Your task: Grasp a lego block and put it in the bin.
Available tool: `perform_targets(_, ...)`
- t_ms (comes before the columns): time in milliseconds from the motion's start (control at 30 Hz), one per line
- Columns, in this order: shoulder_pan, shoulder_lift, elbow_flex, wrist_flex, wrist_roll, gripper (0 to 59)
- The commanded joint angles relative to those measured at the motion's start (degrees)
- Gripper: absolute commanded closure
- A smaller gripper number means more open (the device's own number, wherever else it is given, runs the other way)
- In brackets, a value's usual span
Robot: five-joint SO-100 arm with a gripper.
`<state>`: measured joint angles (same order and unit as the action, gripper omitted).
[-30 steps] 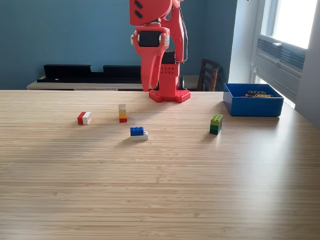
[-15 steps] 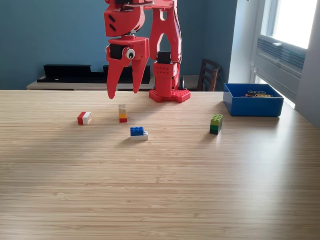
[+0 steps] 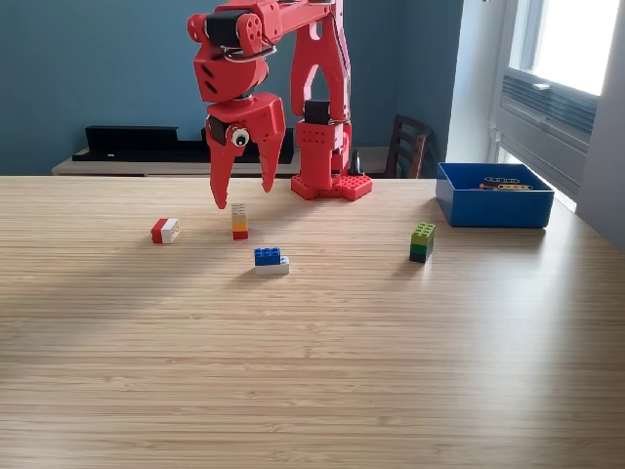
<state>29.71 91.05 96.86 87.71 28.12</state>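
Observation:
My red gripper (image 3: 243, 198) hangs open, its two fingers pointing down, just above a small upright stack of white, yellow and red lego blocks (image 3: 239, 222). Nothing is between the fingers. A red and white block (image 3: 164, 231) lies to the exterior view's left of the stack. A blue block on a white one (image 3: 270, 260) sits nearer the camera. A green stack (image 3: 422, 242) stands toward the right. The blue bin (image 3: 493, 208) sits at the far right with a few pieces inside.
The arm's red base (image 3: 330, 186) is fixed at the table's far edge. Behind it stand a dark chair (image 3: 407, 147) and a low black shelf (image 3: 146, 143). The wooden tabletop (image 3: 312, 371) stretches wide toward the camera.
The arm has swung from the centre to the exterior view's left, the gripper still open, and it has come down closer over the white, yellow and red stack.

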Motion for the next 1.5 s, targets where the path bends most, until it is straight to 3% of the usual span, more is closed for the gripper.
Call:
perform_targets(33,1.5,5.6,1.4,-0.5,0.0,28.0)
perform_targets(333,3.1,5.6,6.1,-1.9,-0.5,27.7)
perform_targets(733,3.6,5.6,14.4,-10.9,-0.5,28.1)
perform_targets(867,3.6,5.6,17.7,-14.0,-0.5,34.5)
perform_targets(1033,3.7,5.6,19.7,-15.7,-0.5,52.2)
perform_targets(1067,3.7,5.6,19.7,-15.7,-0.5,53.6)
perform_targets(1333,3.6,5.6,18.6,-15.6,-1.8,58.5)
perform_targets(1500,3.3,5.6,11.2,-11.9,-5.0,58.5)
